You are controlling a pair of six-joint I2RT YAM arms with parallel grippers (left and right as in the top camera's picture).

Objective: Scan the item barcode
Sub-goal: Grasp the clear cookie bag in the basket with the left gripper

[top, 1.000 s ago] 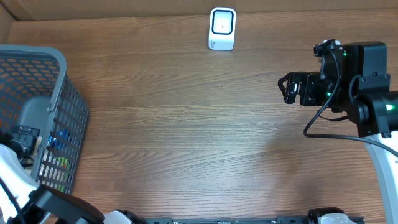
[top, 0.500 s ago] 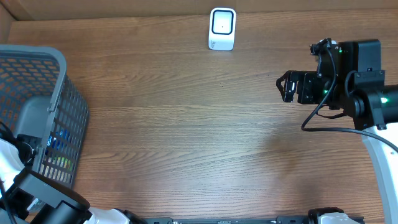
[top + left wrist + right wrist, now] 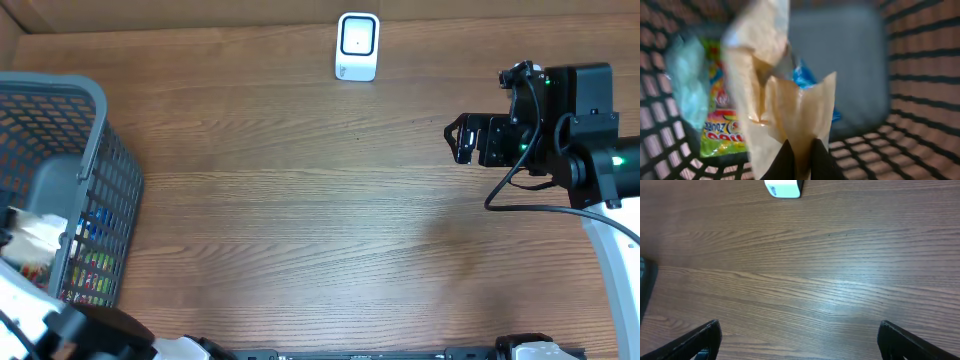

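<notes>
Down at the lower left of the overhead view, the left pincer (image 3: 799, 150) is clamped tight on the bottom edge of a pale, crinkled packet (image 3: 780, 100). The packet (image 3: 30, 235) hangs above the other goods inside the grey mesh basket (image 3: 60, 80). Pinching an edge rather than the middle looks sensible to me, since it leaves the broad faces free to be turned toward a reader. From the wrist camera the packet is blurred and I can make out no barcode on the side facing it. Below it lie a bright sweets bag (image 3: 722, 125) and a blue wrapper (image 3: 805, 80), both left where they are. The white scanner (image 3: 357, 45) stands at the top centre of the wooden table (image 3: 300, 230), well apart from the basket, so the packet has the whole table to cross. The right pincer (image 3: 462, 140) hovers over bare wood at the right of the frame with its jaws spread wide and nothing between them. It seems parked clear of the path, perhaps ready to take the packet or steady it. In its own camera, the scanner (image 3: 783, 189) shows at the top edge.
</notes>
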